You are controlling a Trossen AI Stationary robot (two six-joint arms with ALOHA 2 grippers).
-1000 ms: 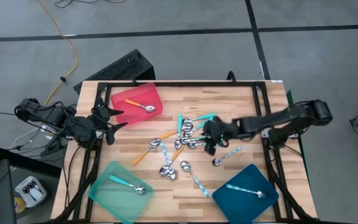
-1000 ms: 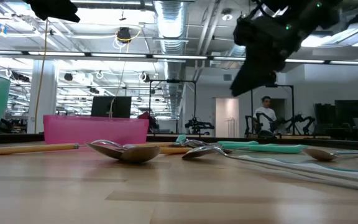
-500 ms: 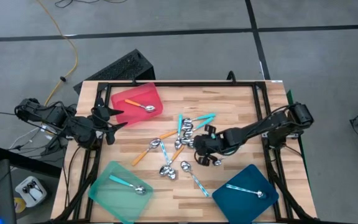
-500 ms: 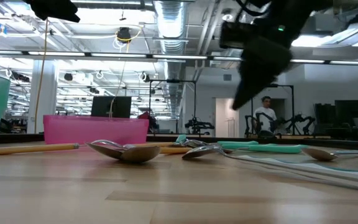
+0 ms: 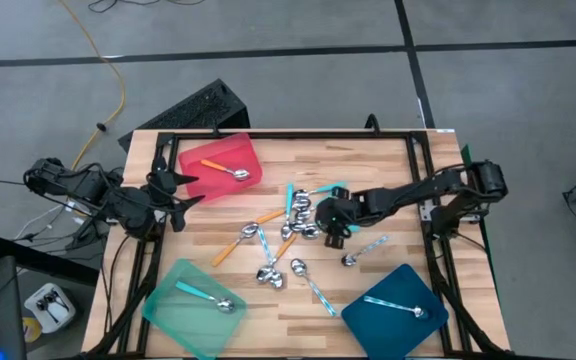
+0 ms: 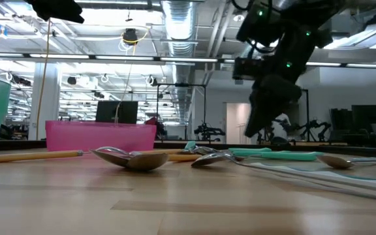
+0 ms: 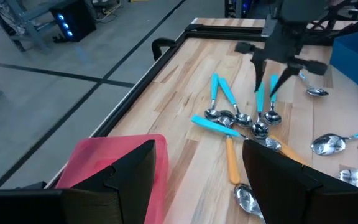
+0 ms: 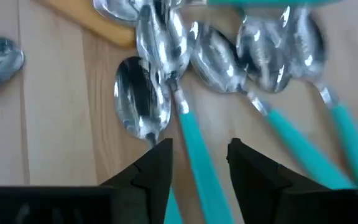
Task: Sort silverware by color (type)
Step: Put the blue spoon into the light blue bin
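High view shows my right claw (image 5: pixel 334 222) over the cluster of spoons (image 5: pixel 303 222) at the middle of the table (image 5: pixel 368 160), fingers spread with nothing held, a turquoise handle (image 8: pixel 194 155) between them. My left claw (image 5: pixel 173 200) waits spread by the red tray (image 5: pixel 208 170). One spoon lies in each tray, red, green (image 5: pixel 173 315) and blue (image 5: pixel 418 285)

Bright ceiling lights — glare; spoons (image 8: pixel 216 59) motion-blurred.
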